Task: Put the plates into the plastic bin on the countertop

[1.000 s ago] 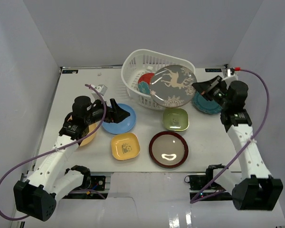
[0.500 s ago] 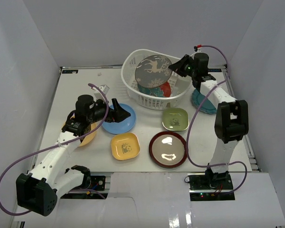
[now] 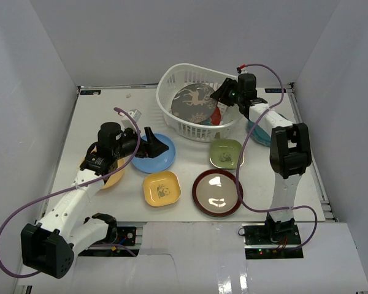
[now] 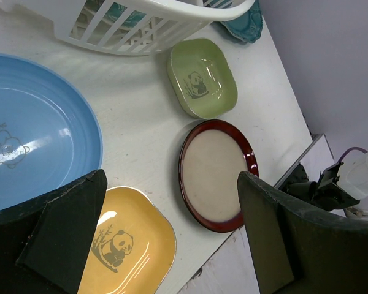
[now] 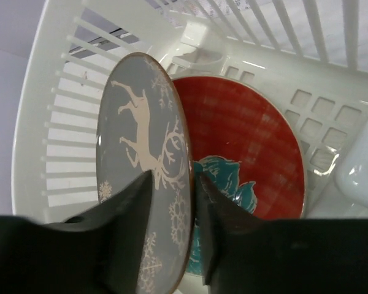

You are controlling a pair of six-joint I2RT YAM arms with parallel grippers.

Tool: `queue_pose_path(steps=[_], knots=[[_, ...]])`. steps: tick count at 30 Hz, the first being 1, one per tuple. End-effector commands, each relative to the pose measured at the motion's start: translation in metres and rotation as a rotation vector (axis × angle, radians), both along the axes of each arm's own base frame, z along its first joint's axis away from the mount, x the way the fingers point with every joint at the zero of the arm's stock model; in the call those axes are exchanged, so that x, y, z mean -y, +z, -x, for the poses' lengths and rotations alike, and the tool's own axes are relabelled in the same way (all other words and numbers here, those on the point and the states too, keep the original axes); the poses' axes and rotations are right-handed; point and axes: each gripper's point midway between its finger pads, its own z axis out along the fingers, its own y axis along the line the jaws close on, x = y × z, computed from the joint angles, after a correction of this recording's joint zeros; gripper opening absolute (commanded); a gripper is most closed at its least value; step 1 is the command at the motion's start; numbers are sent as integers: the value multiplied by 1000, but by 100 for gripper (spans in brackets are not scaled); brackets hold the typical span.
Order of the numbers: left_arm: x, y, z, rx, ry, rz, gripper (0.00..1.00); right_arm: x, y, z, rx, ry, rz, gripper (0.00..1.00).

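Bare white walls close in a white desk (image 3: 98, 116) with dark rails. The plastic bin (image 3: 172, 82) stands at the middle of the far edge. In the overhead view the right claw (image 3: 222, 93) reaches over the bin's right rim, and a grey plate (image 3: 193, 104) leans tilted inside.

The right wrist camera shows that the plate carries a white reindeer. It also shows the plate standing on edge above a red patterned plate (image 5: 251, 141) and a teal dish (image 5: 224, 184). The claw's fingers (image 5: 129, 233) are parted with the grey rim between them, and I cannot tell whether they press it.

The left claw (image 4: 170, 177) gapes wide, holding nothing, over the light blue plate (image 4: 37, 135) left of the desk's middle. Its wrist camera shows panda drawings on that plate, on the yellow plate (image 4: 122, 245) and on the green plate (image 4: 202, 76). From above those on the yellow and green plates can be made out too.

The maroon-rimmed plate (image 3: 218, 193) lies by the near edge, right of the yellow one. Only the overhead view shows the orange-yellow plate (image 3: 115, 177), partly under the left arm near the left edge. The teal scalloped plate (image 3: 257, 131) lies toward the right edge, half hidden behind the right arm
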Motion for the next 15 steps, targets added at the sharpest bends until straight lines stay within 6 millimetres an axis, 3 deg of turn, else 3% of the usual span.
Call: queue_pose_path(steps=[1, 2, 4, 5, 11, 15], knots=[[-4, 2, -2, 24, 13, -7, 98, -2, 32, -1, 112, 15, 77, 49], [-4, 1, -2, 23, 15, -10, 98, 2, 21, 2, 75, -2, 125, 61], [-5, 2, -2, 26, 17, -10, 98, 4, 20, 2, 90, 1, 198, 71], [-5, 2, -2, 28, 20, -11, 98, 10, 11, 6, 56, -9, 239, 74], [-6, 3, -2, 34, 26, -14, 98, 15, 19, 0, 81, -19, 417, 95], [-7, 4, -3, 37, 31, -17, 98, 20, 34, -6, 98, -48, 511, 96]])
